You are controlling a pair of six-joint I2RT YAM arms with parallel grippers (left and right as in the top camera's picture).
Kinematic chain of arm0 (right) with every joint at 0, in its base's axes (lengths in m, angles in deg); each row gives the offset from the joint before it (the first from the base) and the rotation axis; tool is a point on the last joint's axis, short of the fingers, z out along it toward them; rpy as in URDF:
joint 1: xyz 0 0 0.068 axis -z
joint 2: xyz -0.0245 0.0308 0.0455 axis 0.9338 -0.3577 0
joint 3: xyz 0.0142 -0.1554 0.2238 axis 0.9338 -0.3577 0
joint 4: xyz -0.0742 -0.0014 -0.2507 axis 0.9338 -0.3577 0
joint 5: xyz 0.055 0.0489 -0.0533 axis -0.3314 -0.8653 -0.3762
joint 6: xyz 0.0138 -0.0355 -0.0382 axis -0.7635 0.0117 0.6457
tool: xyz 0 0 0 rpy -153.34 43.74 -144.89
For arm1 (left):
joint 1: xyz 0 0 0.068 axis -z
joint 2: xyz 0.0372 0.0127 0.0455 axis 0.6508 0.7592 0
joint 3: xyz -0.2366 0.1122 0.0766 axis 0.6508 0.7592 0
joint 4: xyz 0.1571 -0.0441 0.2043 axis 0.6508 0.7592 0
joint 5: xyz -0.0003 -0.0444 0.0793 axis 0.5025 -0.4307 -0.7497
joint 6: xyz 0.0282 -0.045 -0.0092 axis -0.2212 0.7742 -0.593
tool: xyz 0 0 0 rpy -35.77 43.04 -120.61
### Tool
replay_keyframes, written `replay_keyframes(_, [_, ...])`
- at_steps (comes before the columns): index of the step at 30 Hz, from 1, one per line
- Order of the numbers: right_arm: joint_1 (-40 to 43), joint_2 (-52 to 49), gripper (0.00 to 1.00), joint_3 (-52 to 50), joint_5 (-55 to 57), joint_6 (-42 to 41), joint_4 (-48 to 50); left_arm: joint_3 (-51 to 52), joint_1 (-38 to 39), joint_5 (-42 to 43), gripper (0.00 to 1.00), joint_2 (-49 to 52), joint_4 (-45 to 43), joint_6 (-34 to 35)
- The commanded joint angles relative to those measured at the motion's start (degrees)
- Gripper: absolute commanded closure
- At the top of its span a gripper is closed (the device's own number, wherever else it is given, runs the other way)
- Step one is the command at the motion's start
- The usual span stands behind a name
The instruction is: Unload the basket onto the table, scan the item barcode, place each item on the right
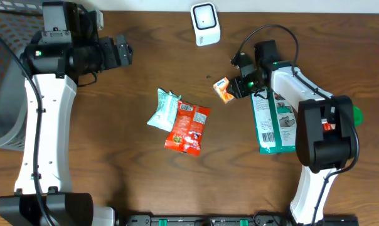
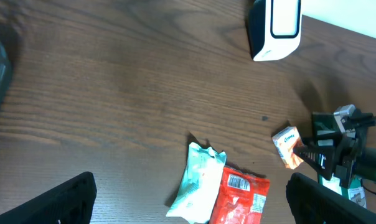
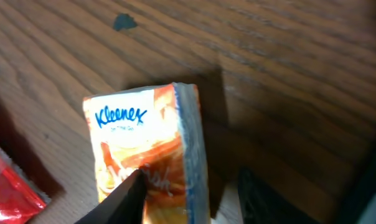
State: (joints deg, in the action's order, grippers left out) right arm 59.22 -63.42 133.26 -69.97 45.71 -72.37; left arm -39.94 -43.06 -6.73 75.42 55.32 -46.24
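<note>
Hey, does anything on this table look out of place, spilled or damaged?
Nothing looks spilled or torn. The red snack packet overlaps the edge of the pale teal packet mid-table, and the green-and-white pouch sits partly under the right arm.

From overhead we looked straight down, high enough to take in a wide stretch of table (image 1: pixel 133 182), with the Kleenex pack (image 1: pixel 224 90) right of centre. Our left wrist camera sat well away from that pack, facing it at a slant across the wood. Our right wrist camera hung just above it, tilted down, so near that it filled much of the frame. All three views shared the pack and the red packet (image 1: pixel 188 127) beside it.
</note>
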Motion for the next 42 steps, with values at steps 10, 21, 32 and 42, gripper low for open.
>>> replay_keyframes(10, [-0.5,7.2,0.99,-0.4,4.9,0.4,-4.3,-0.6,0.0,0.5,0.03,0.2,0.2,-0.5])
replay_keyframes(21, [-12.2,21.0,0.99,-0.4,33.5,-4.2,-9.9,-0.6,0.0,0.5,0.03,0.2,0.2,-0.5])
replay_keyframes(32, [-22.3,21.0,0.99,11.8,51.2,-18.6,-22.4,-0.6,0.0,0.5,0.03,0.2,0.2,-0.5])
replay_keyframes(42, [-21.5,19.4,0.99,36.3,52.6,-16.7,-30.5,-0.6,0.0,0.5,0.02,0.2,0.2,-0.5])
